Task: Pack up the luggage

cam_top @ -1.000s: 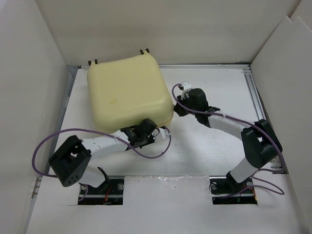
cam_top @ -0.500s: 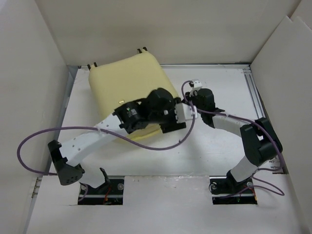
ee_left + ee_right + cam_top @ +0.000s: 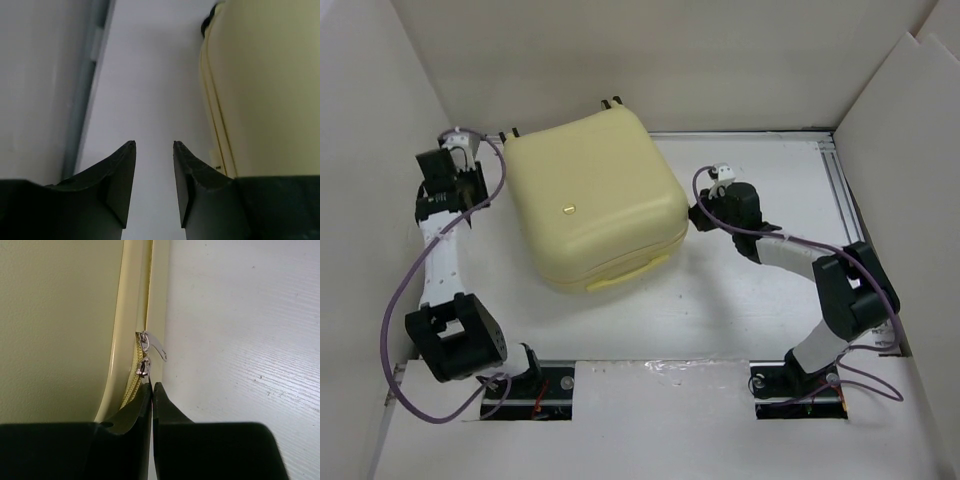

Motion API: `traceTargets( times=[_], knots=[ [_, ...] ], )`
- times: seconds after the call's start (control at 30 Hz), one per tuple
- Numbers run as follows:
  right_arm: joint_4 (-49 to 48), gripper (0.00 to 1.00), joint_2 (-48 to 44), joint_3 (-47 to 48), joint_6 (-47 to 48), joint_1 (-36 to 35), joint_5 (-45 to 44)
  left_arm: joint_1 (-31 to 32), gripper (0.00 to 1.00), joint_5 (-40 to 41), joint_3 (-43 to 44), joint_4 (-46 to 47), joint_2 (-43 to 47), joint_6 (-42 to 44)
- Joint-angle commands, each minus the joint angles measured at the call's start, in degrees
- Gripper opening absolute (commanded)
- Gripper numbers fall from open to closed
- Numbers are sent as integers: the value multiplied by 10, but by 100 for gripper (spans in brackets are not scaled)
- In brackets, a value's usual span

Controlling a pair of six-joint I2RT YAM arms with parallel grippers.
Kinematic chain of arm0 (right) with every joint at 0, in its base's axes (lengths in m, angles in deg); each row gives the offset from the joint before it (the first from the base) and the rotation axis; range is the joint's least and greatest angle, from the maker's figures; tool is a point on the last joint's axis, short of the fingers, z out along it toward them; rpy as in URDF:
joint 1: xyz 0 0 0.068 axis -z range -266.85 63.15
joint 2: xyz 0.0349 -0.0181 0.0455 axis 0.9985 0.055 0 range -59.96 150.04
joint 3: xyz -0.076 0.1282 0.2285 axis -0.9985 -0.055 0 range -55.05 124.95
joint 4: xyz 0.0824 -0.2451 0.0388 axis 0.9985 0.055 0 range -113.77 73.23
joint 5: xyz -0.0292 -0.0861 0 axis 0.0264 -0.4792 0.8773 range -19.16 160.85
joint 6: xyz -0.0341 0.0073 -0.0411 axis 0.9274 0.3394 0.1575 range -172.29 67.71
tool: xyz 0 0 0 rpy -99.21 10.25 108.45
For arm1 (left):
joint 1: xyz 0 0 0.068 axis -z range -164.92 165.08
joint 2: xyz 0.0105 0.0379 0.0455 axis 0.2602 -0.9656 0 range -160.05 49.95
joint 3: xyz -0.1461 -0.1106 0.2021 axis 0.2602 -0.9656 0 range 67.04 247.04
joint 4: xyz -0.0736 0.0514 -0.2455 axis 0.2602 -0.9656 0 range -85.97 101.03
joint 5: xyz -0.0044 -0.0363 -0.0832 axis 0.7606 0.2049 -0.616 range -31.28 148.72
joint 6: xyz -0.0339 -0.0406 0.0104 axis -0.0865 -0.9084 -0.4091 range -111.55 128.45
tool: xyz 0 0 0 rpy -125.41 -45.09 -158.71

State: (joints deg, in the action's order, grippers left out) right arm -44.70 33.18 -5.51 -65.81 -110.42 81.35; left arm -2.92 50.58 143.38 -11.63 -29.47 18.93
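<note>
The luggage (image 3: 595, 200), a pale-yellow hard-shell suitcase, lies closed on the white table, its wheels (image 3: 613, 103) toward the back wall. My right gripper (image 3: 694, 210) sits at its right side. In the right wrist view the right gripper (image 3: 152, 385) is shut on the tab of the lower zipper pull (image 3: 144, 367), beside a second pull (image 3: 152, 344) on the luggage (image 3: 60, 330) seam. My left gripper (image 3: 465, 152) hovers at the back left, beside the suitcase. In its wrist view the left gripper (image 3: 154, 144) is open over bare table, the luggage (image 3: 270, 90) to its right.
Cardboard walls enclose the table on the left (image 3: 380, 200), at the back and on the right (image 3: 905, 150). A grey rail (image 3: 85, 85) runs along the left wall close to my left gripper. A black wheel (image 3: 206, 25) shows at the suitcase's far corner.
My left arm has swung from the suitcase's front edge, across its top, to the back left corner. The suitcase has turned slightly. The right gripper has stayed at the zipper.
</note>
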Motion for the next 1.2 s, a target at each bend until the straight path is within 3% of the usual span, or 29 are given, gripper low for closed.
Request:
traceTargets(
  times=[0.0, 0.1, 0.27, 0.4, 0.47, 0.6, 0.67, 0.77, 0.9, 1.0, 1.03, 1.17],
  knots=[
    [-9, 0, -24, -17, -9, 12, -29, 20, 32, -13, -90, 75, 24, -23],
    [-9, 0, -47, -38, -20, -8, -34, 58, 36, -34, -90, 76, -90, -17],
    [-20, 0, -106, -91, -47, -41, -64, 112, 41, -117, 5, 46, -223, 2],
    [-20, 0, -175, -158, -73, -54, -98, 212, 46, -129, 72, 52, -264, 46],
    [-20, 0, -202, -185, -78, -54, -106, 234, 46, -136, 127, 33, -283, 46],
    [10, 0, -212, -192, -71, -33, -112, 239, 46, -143, 156, 22, -304, 5],
    [25, 0, -212, -181, -53, -8, -102, 239, 48, -112, 119, 22, -280, -5],
    [54, 0, -212, -155, -39, 5, -68, 197, 48, -102, 60, 45, -238, -28],
    [125, 0, -242, -121, -20, 10, -76, 150, 50, -82, 47, 50, -192, -46],
    [225, 20, -265, -79, -2, 43, -83, 120, 51, -55, 30, 45, -147, -58],
    [263, 48, -283, -63, 3, 52, -96, 112, 51, -47, 22, 55, -134, -64],
    [527, 100, -321, 38, -70, 113, -303, 60, 54, 6, -14, 94, -73, -85]
  ],
)
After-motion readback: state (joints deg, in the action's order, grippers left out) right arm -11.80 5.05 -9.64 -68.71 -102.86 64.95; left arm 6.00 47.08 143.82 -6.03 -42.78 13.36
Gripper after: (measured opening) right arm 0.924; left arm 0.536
